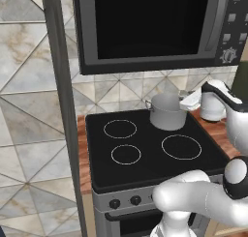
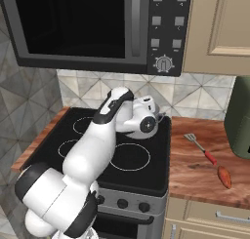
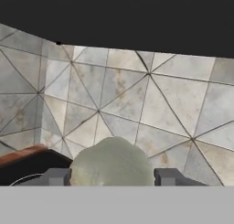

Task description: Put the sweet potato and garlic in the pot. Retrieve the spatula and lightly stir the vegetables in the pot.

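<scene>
The grey metal pot (image 1: pixel 167 111) stands on the back right burner of the black stove (image 1: pixel 145 156). In the left base view my gripper (image 1: pixel 187 98) hovers at the pot's right rim. The hand view has my gripper (image 3: pixel 112 177) shut on the garlic (image 3: pixel 112 161), a pale greenish-white bulb held between the two fingertips (image 3: pixel 57 176), facing the tiled wall. The sweet potato (image 2: pixel 224 176), a small reddish-orange lump, lies on the wooden counter right of the stove. A spatula (image 2: pixel 201 148) with a red handle lies just behind it. My arm hides the pot in the right base view.
A microwave (image 2: pixel 97 28) hangs low over the stove. A dark green appliance (image 2: pixel 241 117) stands at the counter's far right under a beige cabinet (image 2: pixel 219 28). The tiled wall (image 1: pixel 29 110) runs close behind and to the left of the stove.
</scene>
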Motion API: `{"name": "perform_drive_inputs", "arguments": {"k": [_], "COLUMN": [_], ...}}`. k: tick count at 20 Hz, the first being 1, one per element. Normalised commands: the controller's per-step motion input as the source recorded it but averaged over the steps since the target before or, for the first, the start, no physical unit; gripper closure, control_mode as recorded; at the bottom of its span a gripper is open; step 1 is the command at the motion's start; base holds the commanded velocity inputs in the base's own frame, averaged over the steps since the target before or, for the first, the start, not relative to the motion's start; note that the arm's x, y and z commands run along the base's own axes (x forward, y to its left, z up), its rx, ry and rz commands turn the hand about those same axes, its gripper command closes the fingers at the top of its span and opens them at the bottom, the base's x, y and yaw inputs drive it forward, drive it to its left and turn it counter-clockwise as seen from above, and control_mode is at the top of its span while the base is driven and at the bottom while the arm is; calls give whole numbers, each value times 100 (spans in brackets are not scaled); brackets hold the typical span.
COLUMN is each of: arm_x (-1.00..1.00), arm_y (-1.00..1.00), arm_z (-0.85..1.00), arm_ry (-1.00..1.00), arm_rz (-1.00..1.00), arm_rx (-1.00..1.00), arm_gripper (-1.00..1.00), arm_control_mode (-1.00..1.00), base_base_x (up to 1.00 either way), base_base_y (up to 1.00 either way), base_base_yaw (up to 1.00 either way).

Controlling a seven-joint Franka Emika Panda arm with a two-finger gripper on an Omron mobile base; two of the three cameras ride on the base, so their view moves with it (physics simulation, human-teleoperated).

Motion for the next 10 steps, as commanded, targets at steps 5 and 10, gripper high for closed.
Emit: {"name": "perform_drive_inputs", "arguments": {"k": [5, 10], "arm_x": [21, 22], "arm_y": [9, 8], "arm_z": [-20, -10], "arm_ry": [17, 5], "arm_rz": [0, 0], "arm_rx": [1, 2], "arm_gripper": [100, 100], "arm_control_mode": [-100, -100], "base_base_x": [0, 0], "base_base_y": [0, 0], "base_base_yaw": [0, 0]}}
